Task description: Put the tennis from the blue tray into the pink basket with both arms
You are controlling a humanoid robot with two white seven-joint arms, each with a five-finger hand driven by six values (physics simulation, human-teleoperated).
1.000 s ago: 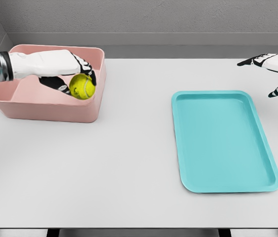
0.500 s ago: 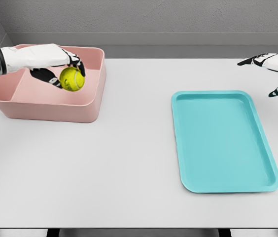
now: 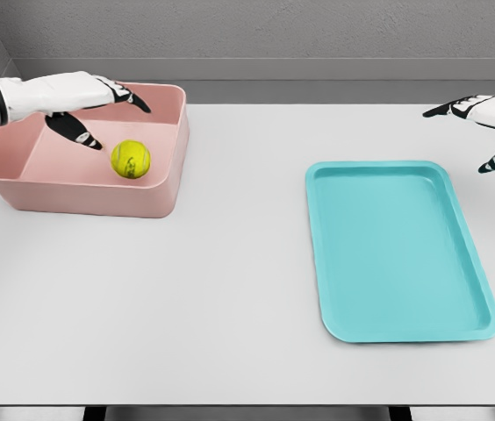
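1. The yellow-green felt tennis ball (image 3: 130,160) sits inside the pink rectangular plastic basket (image 3: 89,195), toward the basket's right half, close to its near wall. No fingers touch it.
2. The basket stands on the pale grey flat desk (image 3: 212,281) at the far left, with its back edge near the desk's far border.
3. The left robot hand (image 3: 76,105), white with black fingertips, hovers above the basket's left and rear part. Its fingers are spread and hold nothing; one dark fingertip points down and right toward the ball, another reaches toward the basket's back rim.
4. The left forearm enters from the left edge of the head view, with a dark banded wrist section just visible there.
5. The blue-turquoise shallow rectangular tray (image 3: 401,250) lies on the right half of the desk, well apart from the basket, its long side running away from the camera.
6. The right robot hand (image 3: 484,123) shows at the right edge, beyond and to the right of the tray's far corner. Its fingers are spread and grip nothing, one dark fingertip angled downward.
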